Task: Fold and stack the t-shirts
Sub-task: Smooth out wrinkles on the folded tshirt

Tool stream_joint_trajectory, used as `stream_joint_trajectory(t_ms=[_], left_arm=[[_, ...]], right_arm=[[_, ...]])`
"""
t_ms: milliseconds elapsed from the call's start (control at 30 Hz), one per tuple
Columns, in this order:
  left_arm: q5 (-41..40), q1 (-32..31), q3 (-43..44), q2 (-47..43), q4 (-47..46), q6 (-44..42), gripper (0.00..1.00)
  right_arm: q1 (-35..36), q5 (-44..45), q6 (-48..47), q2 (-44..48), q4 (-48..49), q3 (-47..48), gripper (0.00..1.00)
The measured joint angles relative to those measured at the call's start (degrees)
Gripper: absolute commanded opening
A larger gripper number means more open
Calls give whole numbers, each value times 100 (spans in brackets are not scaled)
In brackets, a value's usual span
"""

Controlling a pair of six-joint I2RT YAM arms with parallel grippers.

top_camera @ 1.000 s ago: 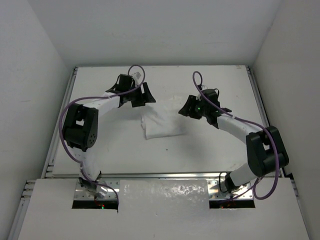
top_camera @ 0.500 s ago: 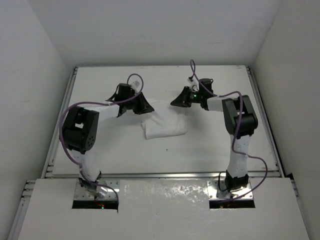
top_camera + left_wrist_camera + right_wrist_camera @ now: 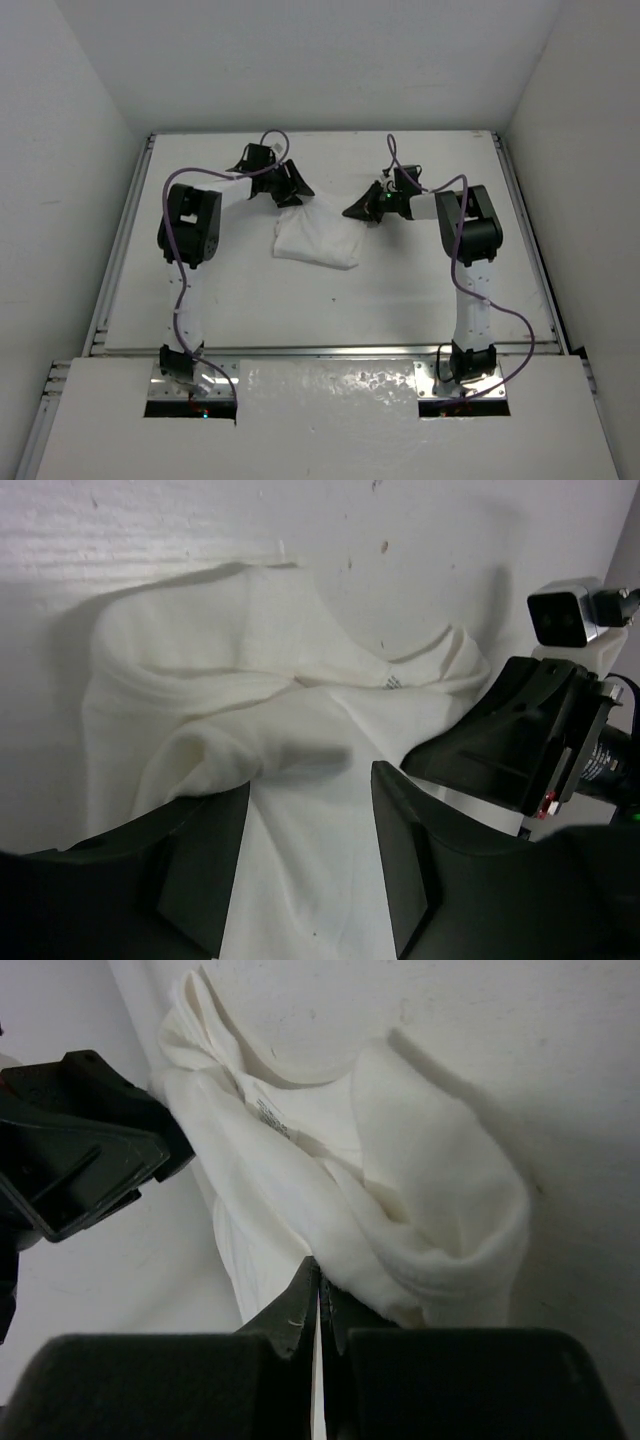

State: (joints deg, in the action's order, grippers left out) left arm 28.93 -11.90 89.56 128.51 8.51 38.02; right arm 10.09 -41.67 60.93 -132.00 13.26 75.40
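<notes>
The white t-shirt lies bunched and partly folded at the middle of the table, towards the back. My left gripper is at its upper left corner. In the left wrist view this gripper stands open, with the t-shirt spread under and between its fingers. My right gripper is at the shirt's upper right corner. In the right wrist view it is shut, its tips pinching a rolled fold of the t-shirt. A small label shows at the collar.
The white tabletop is boxed in by white walls at the left, back and right, with metal rails along its side edges. The two grippers face each other closely across the shirt. Purple cables loop above both wrists.
The right gripper has shut at the shirt's edge. The left gripper closed and has come open again. The shirt has shifted up and left, and both arms have pulled in closer to it.
</notes>
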Motion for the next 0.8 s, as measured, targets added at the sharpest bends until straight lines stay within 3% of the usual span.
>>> stream_joint_trajectory(t_ms=[100,200,367,467,633,700,767,800], left_arm=[[2,35,407,245,225,-70,50],[-35,26,278,160,186,-160,47],[-380,15,-1023,-929,157,-195,48],[-706,-13,-1880,-1917,66,-118,48],[-1023,-44,-3008,-3373,-468,39,46],[-946,-72,-3440,-3598,-892,103,45],[-807,-120,-3847,-3615,-1202,166,35],[-719,-160,-4046,-3556,-1283,205,25]], right_arm=[[-39,-13,229,-7,85,-26,0],[-87,-146,317,-11,343,-81,0],[-146,-365,90,131,514,-72,3],[-109,-306,-229,691,385,-240,3],[317,-214,-601,2308,767,-1333,3],[619,-264,-490,2697,1429,-2092,2],[868,-363,-306,2653,1921,-2686,2],[931,-400,-168,2496,2181,-2962,1]])
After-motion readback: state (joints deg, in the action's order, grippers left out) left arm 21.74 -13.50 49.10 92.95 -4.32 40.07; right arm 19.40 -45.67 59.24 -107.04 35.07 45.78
